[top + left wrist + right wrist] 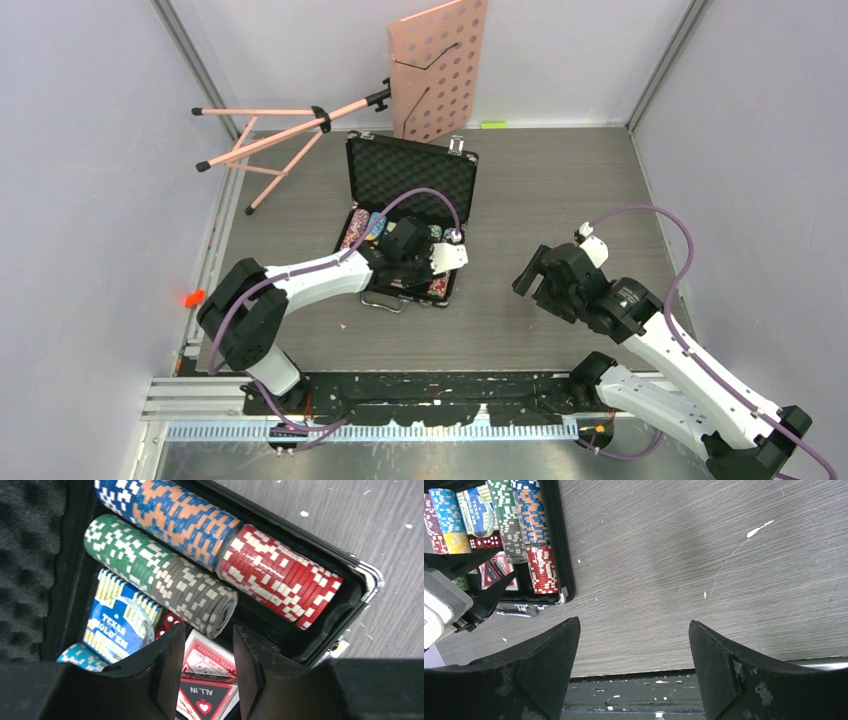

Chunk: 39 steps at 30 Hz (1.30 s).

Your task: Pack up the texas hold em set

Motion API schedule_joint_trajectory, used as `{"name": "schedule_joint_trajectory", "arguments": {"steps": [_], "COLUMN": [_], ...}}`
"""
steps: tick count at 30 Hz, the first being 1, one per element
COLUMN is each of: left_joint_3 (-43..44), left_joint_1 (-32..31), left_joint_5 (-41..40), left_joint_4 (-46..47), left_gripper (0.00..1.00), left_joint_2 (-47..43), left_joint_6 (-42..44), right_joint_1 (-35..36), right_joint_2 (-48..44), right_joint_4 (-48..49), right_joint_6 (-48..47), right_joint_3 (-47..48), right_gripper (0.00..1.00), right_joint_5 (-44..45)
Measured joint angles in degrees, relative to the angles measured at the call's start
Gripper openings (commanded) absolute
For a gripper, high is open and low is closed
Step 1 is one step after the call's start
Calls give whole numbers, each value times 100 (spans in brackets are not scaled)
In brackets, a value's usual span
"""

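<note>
Bolted along the near edge of the worktop [560, 190], the left arm's base [262, 345] and the right arm's base [620, 385] stand in front of the case [412, 168]. The left hand [209, 630] hangs just above the near right part of the case's tray. Its fingers [167, 670] are parted a little way with nothing between them. Through the gap show a red-backed card deck [207, 655] and a black "ALL IN" plaque [205, 700], both lying in the case. The right hand [634, 622] is well apart from the case, to its right, with its fingers spread wide over wood-grain worktop and gripping nothing.

The case lies open near the middle of the worktop, with its handle [385, 303] on its near side. Along its right wall runs a row of red chips [280, 575], set end to end with blue-and-orange chips [185, 515]. One row inward lie grey chips [195, 592], then green chips [125, 550]. Beside those, toward the middle of the case, sit red dice [170, 622] and a blue box [117, 625] marked "Texas Hold'em". At the far side of the case the foam-lined lid [27, 555] stands upright.

Beyond the case, a pink perforated music stand [440, 65] rises by the back wall. Its tripod [270, 140] is tipped over to the far left of the case.
</note>
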Motion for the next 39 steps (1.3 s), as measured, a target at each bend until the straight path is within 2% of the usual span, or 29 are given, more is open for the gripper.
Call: {"name": "schedule_joint_trajectory", "arguments": {"steps": [5,10,13,14,16,18,19,21,25,28,32,36,39], "left_joint_3": [-39,-310,-520,-581,-748,-839,-929,-1215,-1731,-1937,-1989,-1965,-1779], "left_joint_1": [0,-2,-2,-2,-2,-2,-2,15,251,546,1073,1561,1646], "left_joint_5": [-278,-549,-807,-896,-1209,-1510,-1759,-2354,-2962,-3156,-3110,-2977,-2848], "left_joint_4": [94,131,188,201,210,205,214,195,68,-313,-804,-1102,-1329], "left_gripper": [44,47,54,54,62,74,76,77,80,80,81,83,85], "left_joint_2": [-103,-732,-1281,-1449,-1945,-2306,-2542,-3182,-4199,-4680,-5139,-5473,-5493], "left_joint_6": [-31,-179,-546,-688,-1292,-1786,-2159,-3051,-4216,-4962,-5652,-5958,-6019], "right_joint_1": [0,-33,-153,-221,-522,-1056,-1355,-1884,-2579,-2822,-2887,-2887,-2857], "right_joint_2": [2,81,304,393,782,1248,1528,1956,2763,3746,5066,6046,6682], "right_joint_4": [2,35,173,229,380,643,876,1357,2247,2734,3195,3593,3818], "right_joint_6": [2,-11,-157,-240,-442,-610,-649,-678,-597,-590,-695,-748,-752], "right_joint_3": [-2,-17,-11,-4,101,334,422,514,702,1362,2686,3801,4428], "right_gripper": [85,85,79,73,63,58,57,55,55,55,56,51,50], "right_joint_5": [0,-31,-96,-144,-439,-824,-1027,-1478,-2232,-2647,-2977,-3333,-3792]}}
